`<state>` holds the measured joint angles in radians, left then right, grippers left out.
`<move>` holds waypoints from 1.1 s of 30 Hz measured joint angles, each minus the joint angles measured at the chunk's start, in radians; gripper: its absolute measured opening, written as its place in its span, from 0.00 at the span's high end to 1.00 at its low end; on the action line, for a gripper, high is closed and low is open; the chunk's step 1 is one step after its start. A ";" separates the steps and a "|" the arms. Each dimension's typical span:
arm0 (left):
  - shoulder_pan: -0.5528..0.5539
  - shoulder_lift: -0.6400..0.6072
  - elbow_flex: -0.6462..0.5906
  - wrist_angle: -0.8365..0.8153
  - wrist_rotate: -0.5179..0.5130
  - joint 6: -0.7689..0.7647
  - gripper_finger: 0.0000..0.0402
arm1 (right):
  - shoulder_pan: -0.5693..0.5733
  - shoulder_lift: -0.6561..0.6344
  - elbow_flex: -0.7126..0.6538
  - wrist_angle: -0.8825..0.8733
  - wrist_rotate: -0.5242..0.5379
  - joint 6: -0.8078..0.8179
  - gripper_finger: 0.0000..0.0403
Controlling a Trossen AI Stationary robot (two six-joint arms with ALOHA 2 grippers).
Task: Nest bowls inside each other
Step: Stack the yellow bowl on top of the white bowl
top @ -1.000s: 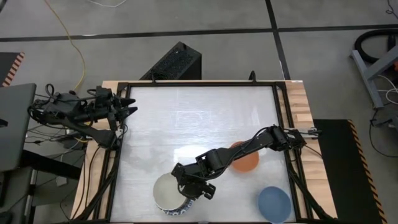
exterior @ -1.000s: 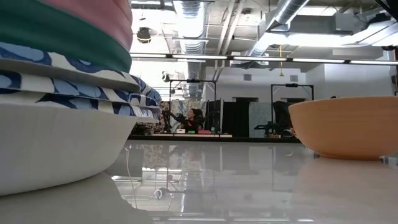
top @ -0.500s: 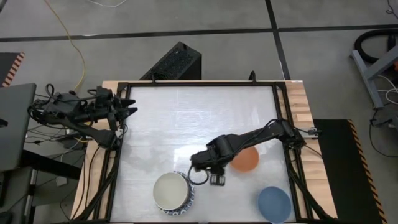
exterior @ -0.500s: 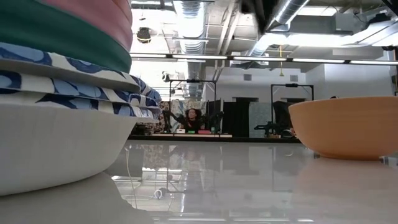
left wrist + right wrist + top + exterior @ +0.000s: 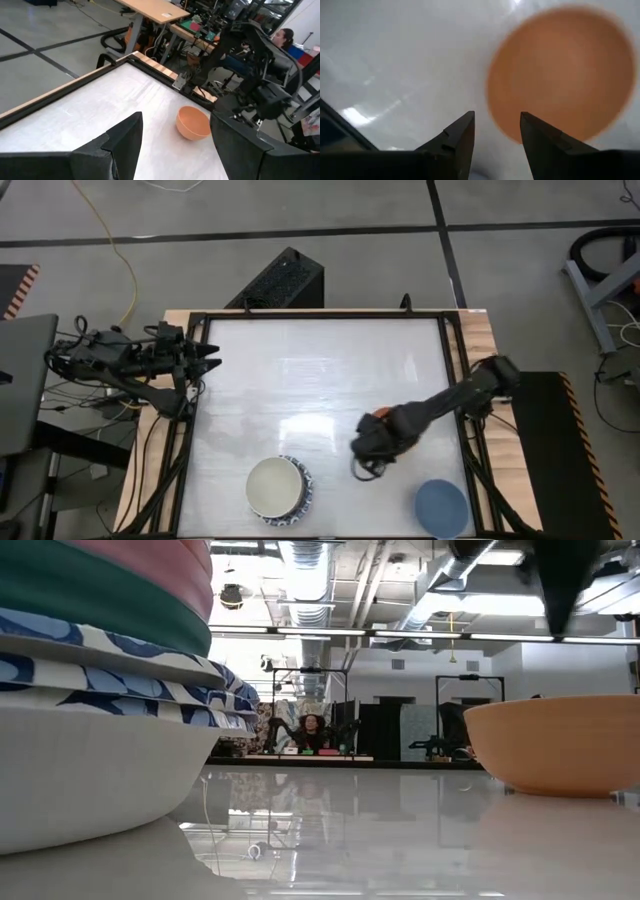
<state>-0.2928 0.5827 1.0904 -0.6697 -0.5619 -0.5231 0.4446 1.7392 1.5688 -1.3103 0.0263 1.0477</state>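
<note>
Hovering above the plain round orange bowl (image 5: 378, 417), the right pincer (image 5: 366, 467) points down with its fingers (image 5: 457, 137) spread apart and nothing between them; the wrist view shows the bowl's open inside just beyond the tips, so this looks like lining up for a rim grab. In the high view the arm covers nearly all of that bowl, only a sliver showing. Bowl sits upright on the white counter (image 5: 300, 370), mouth up, which leaves the rim free to pinch.

Near the front edge stands the nested stack (image 5: 279, 488): a cream bowl on top, wide white bowls with blue-patterned rims underneath. Low view adds a green bowl (image 5: 90, 595) and a pink bowl (image 5: 150, 555) layered in it. Wider ones at the bottom, likely so smaller bowls seat inside.

A round blue bowl (image 5: 441, 506) sits alone near the front right corner, well apart from the stack, not yet nested.

Left pincer (image 5: 207, 358) waits at the counter's left edge, fingers released, empty, clear of the working area.
</note>
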 joint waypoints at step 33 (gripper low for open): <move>0.000 0.000 0.000 -0.056 -0.037 -0.054 0.45 | 0.005 0.010 -0.323 0.393 0.014 0.065 0.96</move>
<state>-0.2928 0.5827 1.0904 -0.7253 -0.5988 -0.5770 0.4498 1.7487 1.2460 -0.9176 0.0405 1.1130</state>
